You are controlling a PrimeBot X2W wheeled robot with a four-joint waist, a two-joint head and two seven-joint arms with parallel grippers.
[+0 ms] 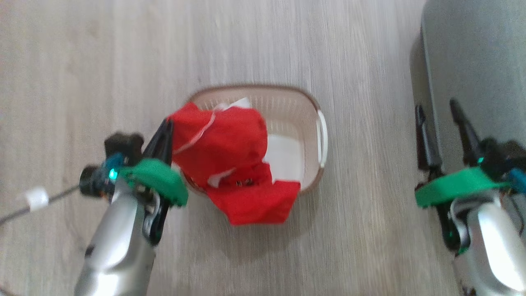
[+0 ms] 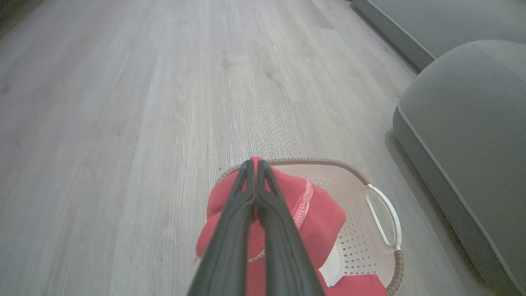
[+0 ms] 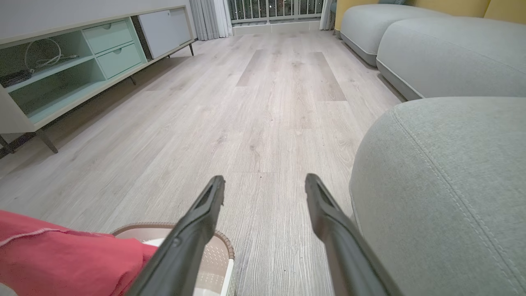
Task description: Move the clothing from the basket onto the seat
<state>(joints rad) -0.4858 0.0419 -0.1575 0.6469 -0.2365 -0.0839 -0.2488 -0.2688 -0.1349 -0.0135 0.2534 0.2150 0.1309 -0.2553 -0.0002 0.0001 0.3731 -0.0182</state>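
Observation:
The red clothing (image 1: 230, 144) with white trim bulges up out of the oval cream basket (image 1: 287, 88) on the wood floor, and one part hangs over the basket's near rim. My left gripper (image 1: 167, 124) is shut on the clothing's left edge; in the left wrist view its fingers (image 2: 255, 162) press together on red fabric (image 2: 320, 213) above the basket (image 2: 370, 246). My right gripper (image 1: 435, 105) stands open and holds nothing, beside the grey-green seat (image 1: 476, 61). In the right wrist view it (image 3: 265, 183) hangs over the floor between basket (image 3: 224, 242) and seat (image 3: 444, 185).
More grey sofa sections (image 3: 431, 53) run along the right side. A low pale-green cabinet (image 3: 82, 61) stands at the far left of the room. Open wood floor (image 3: 279, 102) lies between them. A cable with a white tag (image 1: 37, 198) trails from my left arm.

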